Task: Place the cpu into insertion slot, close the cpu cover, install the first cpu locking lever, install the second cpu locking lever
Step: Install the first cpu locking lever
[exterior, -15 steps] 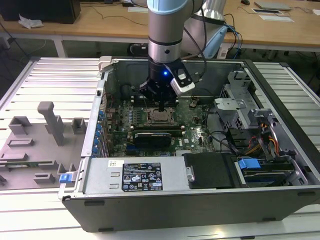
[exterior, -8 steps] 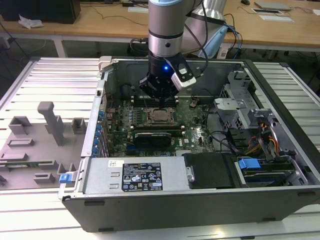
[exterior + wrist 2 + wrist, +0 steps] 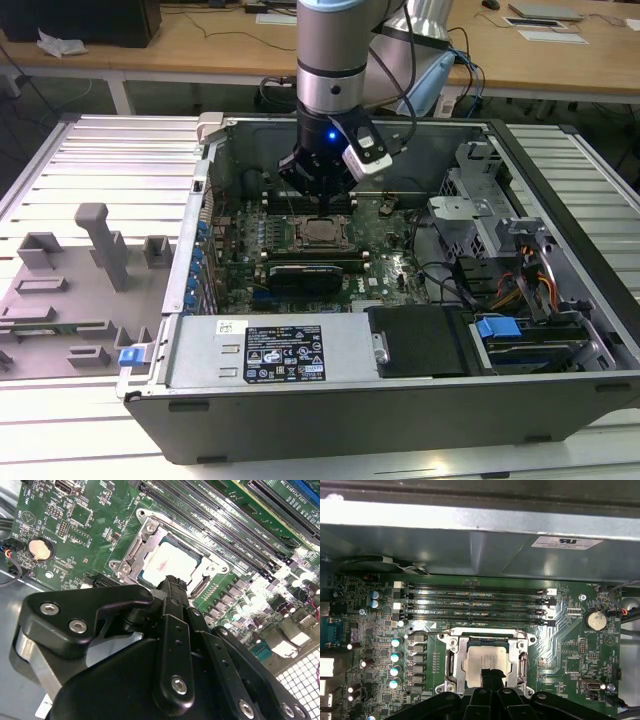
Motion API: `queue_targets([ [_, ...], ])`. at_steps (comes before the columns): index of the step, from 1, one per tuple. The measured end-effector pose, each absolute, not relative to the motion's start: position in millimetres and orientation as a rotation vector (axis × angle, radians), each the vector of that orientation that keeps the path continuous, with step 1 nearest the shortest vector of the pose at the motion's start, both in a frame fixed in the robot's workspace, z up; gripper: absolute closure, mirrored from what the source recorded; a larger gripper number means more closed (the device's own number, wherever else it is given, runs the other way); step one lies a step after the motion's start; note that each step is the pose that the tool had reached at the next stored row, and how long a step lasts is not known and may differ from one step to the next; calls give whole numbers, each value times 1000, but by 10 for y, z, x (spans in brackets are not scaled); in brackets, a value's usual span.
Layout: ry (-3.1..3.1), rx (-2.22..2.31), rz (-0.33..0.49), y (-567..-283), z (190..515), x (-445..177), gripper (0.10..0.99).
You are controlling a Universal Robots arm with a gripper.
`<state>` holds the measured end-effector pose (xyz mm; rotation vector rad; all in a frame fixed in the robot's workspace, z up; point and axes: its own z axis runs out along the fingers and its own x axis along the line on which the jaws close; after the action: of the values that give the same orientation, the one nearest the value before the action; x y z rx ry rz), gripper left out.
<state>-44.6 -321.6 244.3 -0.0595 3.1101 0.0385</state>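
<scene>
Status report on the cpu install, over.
Arm's gripper shut, tip down at the cpu edge. That cpu is seated, cpu cover flat around it. Nothing lying across them.

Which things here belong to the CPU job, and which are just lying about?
Job: pale silver square cpu; thin grey metal cpu cover framing it; black robot hand at the cpu's edge.
Lying about: grey plastic fixture blocks; round silver coin battery; long black memory slots; crumpled white paper.
</scene>
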Motion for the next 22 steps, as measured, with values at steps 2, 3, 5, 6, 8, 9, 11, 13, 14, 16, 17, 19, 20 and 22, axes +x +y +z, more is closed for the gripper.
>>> queue_targets([
  [2,3110,-59,39,-3216,2444,-447,980],
  [3,3110,-60,39,-3216,2444,-447,980],
  [5,3110,-60,38,-3216,2445,-479,980],
  [6,3109,-59,39,-3214,2444,-508,980],
  [8,3109,-59,38,-3213,2446,-540,980],
  [9,3109,-60,37,-3214,2454,-540,980],
  [11,3109,-60,36,-3214,2517,-540,980],
  [13,3109,-60,36,-3213,2560,-540,980],
  [14,3109,-60,35,-3213,2584,-540,980],
  [16,3109,-60,36,-3213,2584,-540,980],
  [17,3109,-59,35,-3213,2585,-546,980],
  [19,3109,-59,35,-3207,2585,-602,980],
  [20,3109,-59,35,-3204,2585,-626,980],
  [22,3109,-60,35,-3196,2585,-681,980],
])
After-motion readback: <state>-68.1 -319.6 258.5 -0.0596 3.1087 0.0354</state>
